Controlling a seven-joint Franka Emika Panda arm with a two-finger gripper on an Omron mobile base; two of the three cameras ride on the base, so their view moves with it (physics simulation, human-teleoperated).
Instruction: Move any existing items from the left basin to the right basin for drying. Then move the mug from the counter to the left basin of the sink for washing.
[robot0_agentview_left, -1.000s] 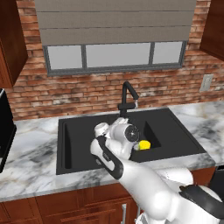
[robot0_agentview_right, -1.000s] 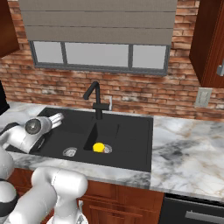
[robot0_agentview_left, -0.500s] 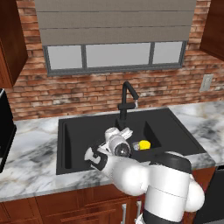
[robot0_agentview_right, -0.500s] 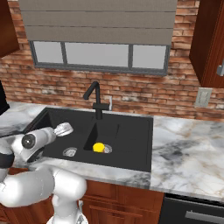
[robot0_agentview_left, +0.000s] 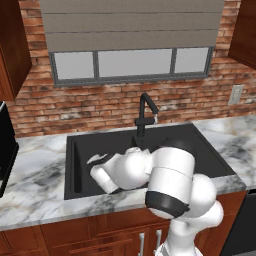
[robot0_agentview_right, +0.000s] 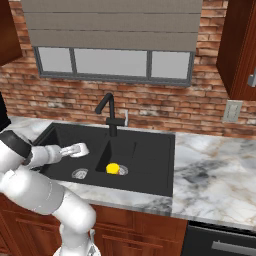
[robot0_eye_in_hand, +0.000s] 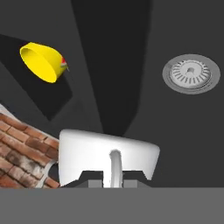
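Right base view: gripper (robot0_agentview_right: 84, 149) clamps one white mug (robot0_agentview_right: 78, 149) over the matte black double sink (robot0_agentview_right: 150, 184); one yellow cup (robot0_agentview_right: 113, 168) sits right, near two silver drains (robot0_agentview_right: 79, 173).

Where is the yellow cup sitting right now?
In the right base view the yellow cup lies in the sink's right basin, beside its silver drain, just right of the divider and below the black faucet.
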